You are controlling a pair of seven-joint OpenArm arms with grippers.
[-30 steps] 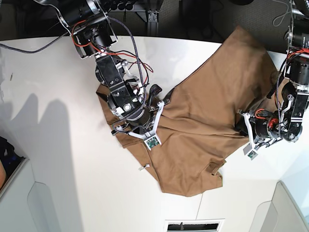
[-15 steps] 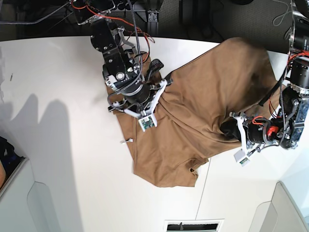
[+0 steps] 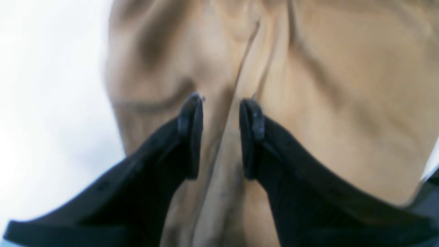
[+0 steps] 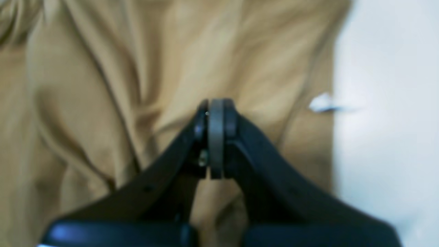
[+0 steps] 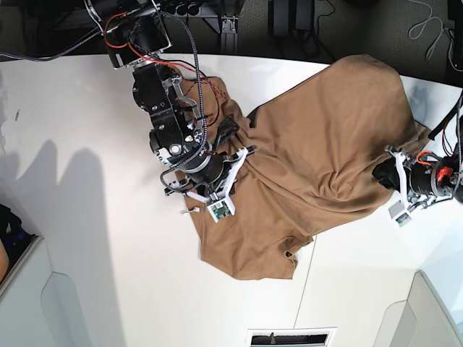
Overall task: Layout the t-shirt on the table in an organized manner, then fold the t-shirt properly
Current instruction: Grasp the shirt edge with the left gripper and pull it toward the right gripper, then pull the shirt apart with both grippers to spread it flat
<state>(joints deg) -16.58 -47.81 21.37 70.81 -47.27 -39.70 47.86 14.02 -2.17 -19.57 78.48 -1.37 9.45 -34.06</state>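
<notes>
Reading across the base view from its left side, the right gripper (image 5: 217, 189) comes first, holding the t-shirt (image 5: 318, 159) near that side's edge. In its wrist view the two pads are shut with a thin pinch of cloth between them, so the jaws are holding the shirt; brown fabric lies bunched in ridges behind and to both sides of the tips, and bare table (image 4: 387, 103) shows off to one side, where a small white scrap (image 4: 320, 102), possibly the tag, lies just past the hem.

Further right, the shirt sprawls across the table's (image 5: 87, 238) middle in a rumpled, lopsided shape with deep creases running toward the far side.

At the right end, the left gripper (image 5: 387, 173) sits at the shirt's edge. In its wrist view the jaws stand slightly apart with a ridge of cloth running up between them; the picture is blurred, so whether they actually pinch that ridge I cannot tell.

Judging by this, the spreading stage is only partway: the garment is neither flat nor squared, sleeves are not laid out, and no fold has begun.
</notes>
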